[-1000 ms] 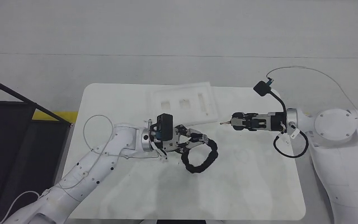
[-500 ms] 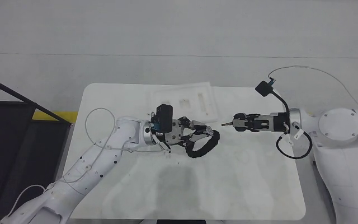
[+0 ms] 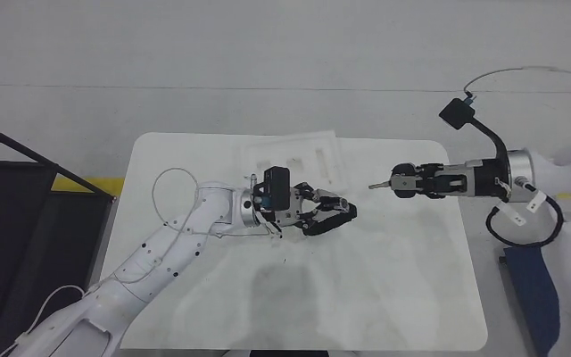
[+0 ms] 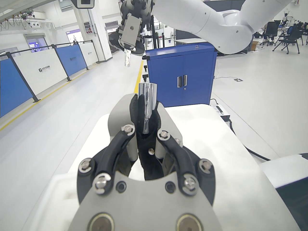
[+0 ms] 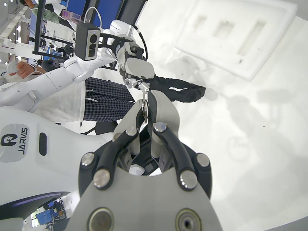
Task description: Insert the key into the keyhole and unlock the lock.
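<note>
- White table [image 3: 401,294]; white foam tray [image 3: 294,161] lying on it just beside the left jaws
- Lock [image 4: 147,102]: black sleeved cable loop with a chrome cylinder; left gripper [image 3: 342,212] clenched on it; cylinder sticks out past its fingertips
- Key [image 3: 379,186]: small, silver; pinched by the right gripper [image 3: 399,184]; blade juts ahead of those jaws, apart from the lock
</note>
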{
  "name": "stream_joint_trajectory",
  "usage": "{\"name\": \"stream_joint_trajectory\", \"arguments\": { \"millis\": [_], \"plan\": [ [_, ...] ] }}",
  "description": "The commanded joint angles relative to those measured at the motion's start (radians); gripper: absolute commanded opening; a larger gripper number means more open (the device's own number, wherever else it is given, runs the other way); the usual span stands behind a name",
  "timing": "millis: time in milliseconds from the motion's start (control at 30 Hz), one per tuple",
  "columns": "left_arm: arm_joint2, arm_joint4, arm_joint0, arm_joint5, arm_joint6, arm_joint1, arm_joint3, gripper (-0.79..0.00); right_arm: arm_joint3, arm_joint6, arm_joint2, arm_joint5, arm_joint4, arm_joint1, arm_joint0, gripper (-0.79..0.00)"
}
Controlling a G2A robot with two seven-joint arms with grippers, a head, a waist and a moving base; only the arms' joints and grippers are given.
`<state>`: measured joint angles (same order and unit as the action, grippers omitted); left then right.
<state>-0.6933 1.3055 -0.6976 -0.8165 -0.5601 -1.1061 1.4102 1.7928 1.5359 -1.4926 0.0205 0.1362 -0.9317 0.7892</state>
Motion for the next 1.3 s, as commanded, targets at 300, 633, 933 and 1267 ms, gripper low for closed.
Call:
{"name": "stream_joint_trajectory", "arguments": {
  "millis": [300, 633, 933, 1267],
  "plan": [
    [0.076, 0.039, 0.062, 0.119, -0.117, -0.077, -0.112, -0.785, 0.071, 0.000, 0.036, 0.180, -0.017, 0.075, -0.074, -0.785],
    [0.083, 0.036, 0.066, 0.129, -0.126, -0.086, -0.125, -0.785, 0.071, 0.000, 0.036, 0.180, -0.017, 0.075, -0.074, -0.785],
    [0.083, 0.036, 0.066, 0.129, -0.126, -0.086, -0.125, -0.785, 0.071, 0.000, 0.036, 0.180, -0.017, 0.075, -0.074, -0.785],
    [0.060, 0.060, 0.005, 0.214, -0.118, -0.092, -0.060, -0.785, 0.094, 0.000, 0.061, 0.168, -0.010, 0.090, -0.125, -0.785]
  ]
}}
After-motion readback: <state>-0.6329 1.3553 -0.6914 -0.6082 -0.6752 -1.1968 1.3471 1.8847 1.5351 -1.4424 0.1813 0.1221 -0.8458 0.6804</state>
